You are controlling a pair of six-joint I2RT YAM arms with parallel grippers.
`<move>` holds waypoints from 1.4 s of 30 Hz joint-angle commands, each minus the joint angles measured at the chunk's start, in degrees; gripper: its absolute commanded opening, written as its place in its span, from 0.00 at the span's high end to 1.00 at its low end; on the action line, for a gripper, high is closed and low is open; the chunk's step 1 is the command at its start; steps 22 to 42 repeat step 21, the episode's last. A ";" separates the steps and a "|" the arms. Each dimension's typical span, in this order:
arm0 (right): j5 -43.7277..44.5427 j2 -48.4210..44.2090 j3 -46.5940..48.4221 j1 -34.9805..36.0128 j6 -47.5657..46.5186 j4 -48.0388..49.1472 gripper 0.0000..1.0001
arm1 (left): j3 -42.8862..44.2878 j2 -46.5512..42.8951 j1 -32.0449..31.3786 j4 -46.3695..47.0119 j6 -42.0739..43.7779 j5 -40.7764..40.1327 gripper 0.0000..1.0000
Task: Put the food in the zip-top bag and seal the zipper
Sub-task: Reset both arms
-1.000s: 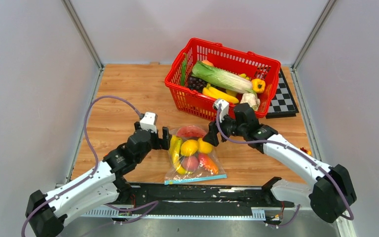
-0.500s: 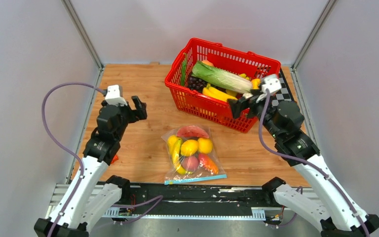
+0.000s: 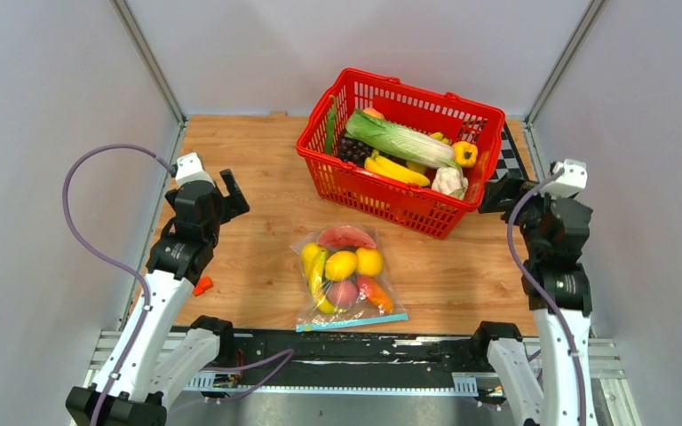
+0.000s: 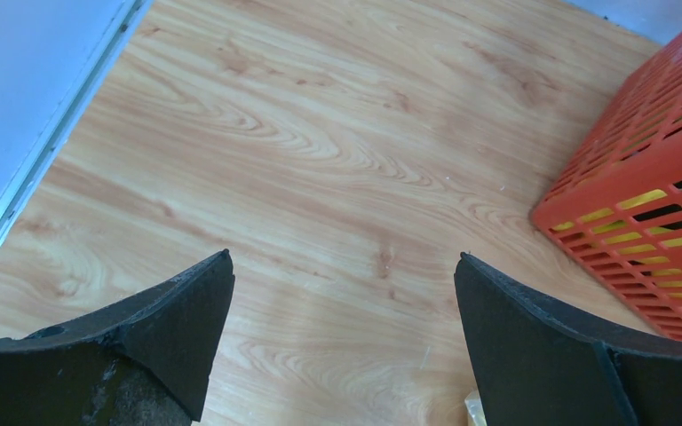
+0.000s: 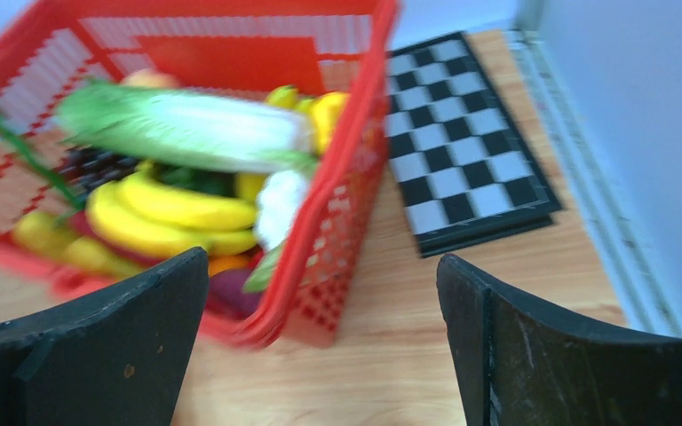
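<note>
Between left end effector (image 3: pixel 233 194) and right end effector (image 3: pixel 497 194), zip-top bag (image 3: pixel 348 277), untouched

Blur smears the right wrist view, where the basket (image 5: pixel 342 240) runs off the left and top edges. A yellowish scrap (image 4: pixel 472 410) at the left wrist view's bottom edge is cut off, unidentifiable. From above, the zipper (image 3: pixel 352 322) is too small to judge sealed; an orange bit (image 3: pixel 202 285) on the bench (image 3: pixel 257 160) is too small to name.

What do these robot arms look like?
The left arm and right arm have white shells with black joints. A purple cable loops to a small white box at each wrist. The left tool and right tool each have two black, scuffed fingers.
</note>
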 commanded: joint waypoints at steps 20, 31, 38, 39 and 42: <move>-17.62 -8.83 -8.86 0.05 5.20 5.53 0.00 | -0.08 -6.98 0.34 0.88 -3.07 -3.12 0.00; -17.55 -8.96 -9.02 0.05 5.14 5.67 0.00 | -0.15 -7.06 0.34 0.92 -3.15 -3.11 0.00; -17.55 -8.96 -9.02 0.05 5.14 5.67 0.00 | -0.15 -7.06 0.34 0.92 -3.15 -3.11 0.00; -17.55 -8.96 -9.02 0.05 5.14 5.67 0.00 | -0.15 -7.06 0.34 0.92 -3.15 -3.11 0.00; -17.55 -8.96 -9.02 0.05 5.14 5.67 0.00 | -0.15 -7.06 0.34 0.92 -3.15 -3.11 0.00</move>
